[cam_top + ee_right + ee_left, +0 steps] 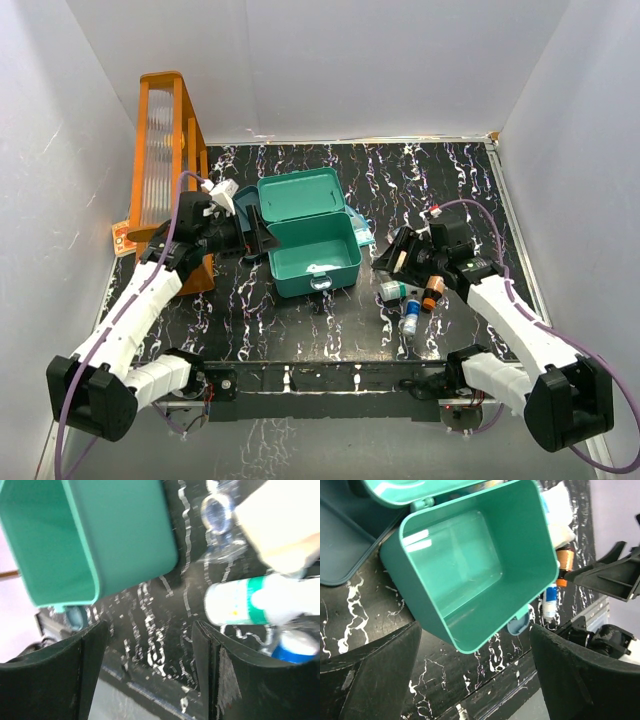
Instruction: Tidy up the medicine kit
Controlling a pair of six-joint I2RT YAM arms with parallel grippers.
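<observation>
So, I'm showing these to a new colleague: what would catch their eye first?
The teal medicine kit stands open in the middle of the black marbled table, its lid thrown back. A tall orange rack rises at the far left, and a few small bottles lie scattered just right of the kit.

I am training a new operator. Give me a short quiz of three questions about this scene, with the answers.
1. True or false: the medicine kit is closed.
2. On which arm's side of the kit do the small bottles lie?
3. The right gripper holds: A a bottle, B nothing, C the lid.
Key: 1 false, it stands open; 2 the right arm's side; 3 B, it is open and empty.
</observation>
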